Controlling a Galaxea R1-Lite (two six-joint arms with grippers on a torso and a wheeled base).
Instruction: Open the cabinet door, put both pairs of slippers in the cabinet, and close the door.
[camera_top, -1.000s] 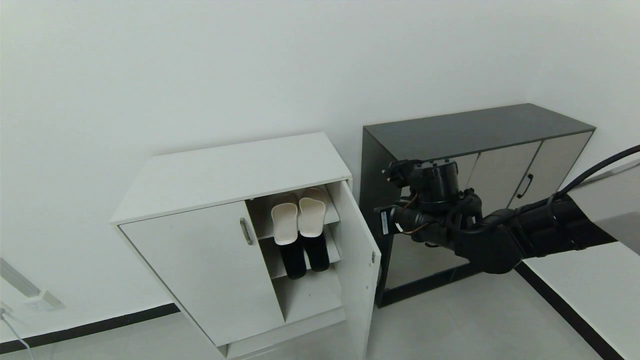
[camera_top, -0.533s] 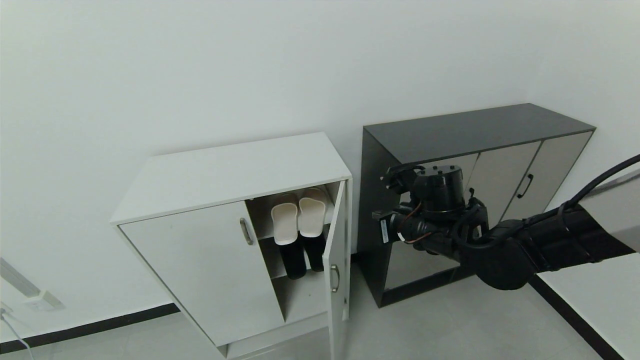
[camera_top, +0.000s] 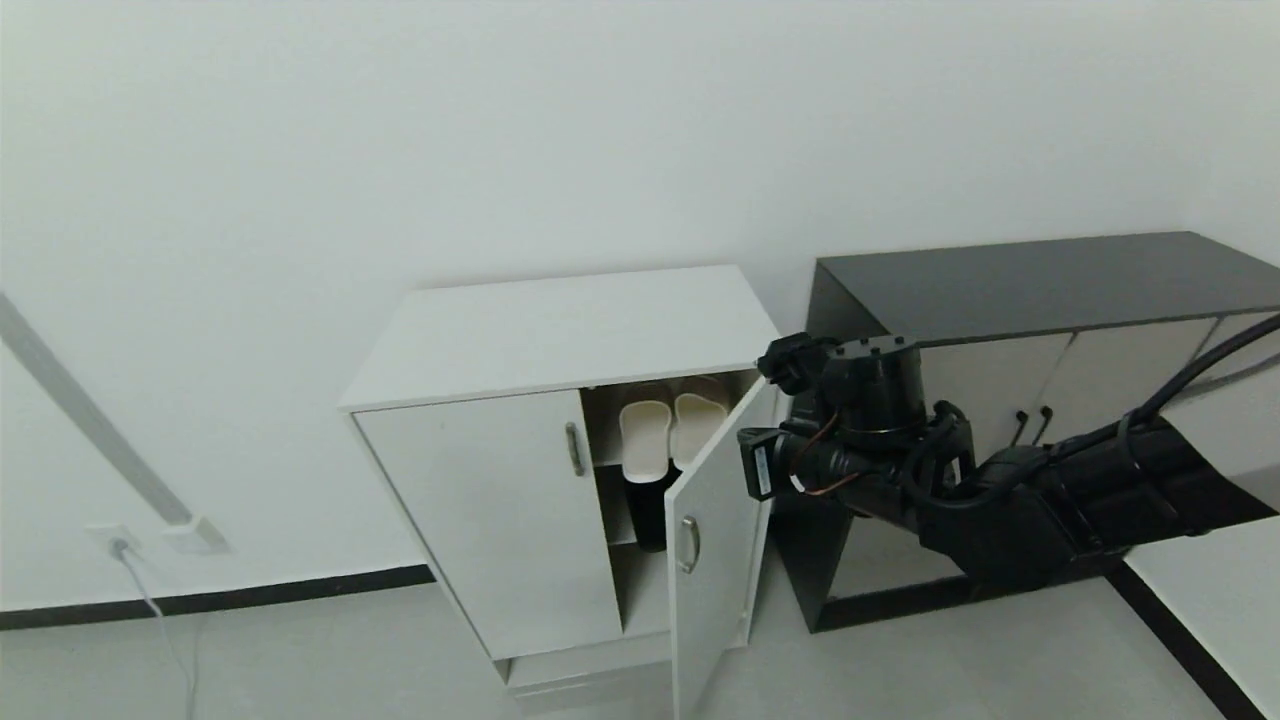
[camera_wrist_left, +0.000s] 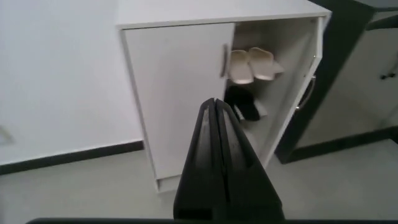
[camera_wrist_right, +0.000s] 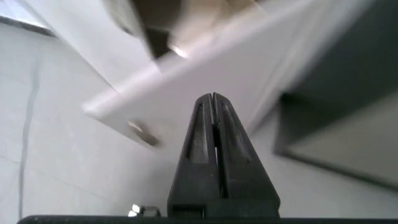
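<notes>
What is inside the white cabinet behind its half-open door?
White slippers on the upper shelf, black slippers below. In the head view the door covers part of the black pair.

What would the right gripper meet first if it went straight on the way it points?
The door: the right gripper, fingers shut, points at its white outer face, to one side of the handle. Whether it touches the door I cannot tell.
</notes>
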